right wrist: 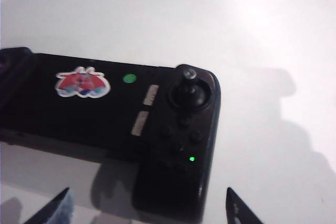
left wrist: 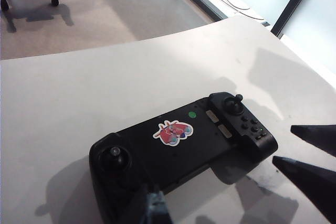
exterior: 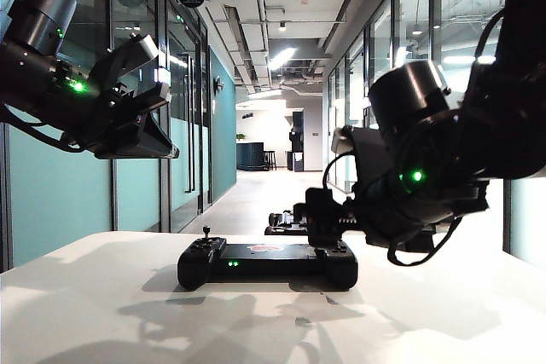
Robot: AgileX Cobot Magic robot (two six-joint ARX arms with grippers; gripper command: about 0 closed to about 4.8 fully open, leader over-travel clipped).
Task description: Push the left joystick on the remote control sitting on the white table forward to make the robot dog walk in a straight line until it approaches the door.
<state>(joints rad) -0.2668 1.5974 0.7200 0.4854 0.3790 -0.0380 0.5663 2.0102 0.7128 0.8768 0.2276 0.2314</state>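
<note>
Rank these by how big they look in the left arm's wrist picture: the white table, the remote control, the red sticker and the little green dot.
1. white table, fills most of the picture
2. remote control
3. red sticker on the remote's middle
4. green dot beside the sticker, smallest

None look alike in size.

Left gripper [exterior: 158,70] raised, jaws parted, right gripper [right wrist: 149,208] low, jaws wide.

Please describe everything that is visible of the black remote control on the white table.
The wide black gamepad-style remote control lies flat on the plain white table, looking like matte plastic. It has two bulky rounded ends, each with a thin thumbstick, a flat middle bar bearing a red cartoon sticker and a green dot, small buttons and lit green lights. Only the table touches it; both grippers are apart from it.
</note>
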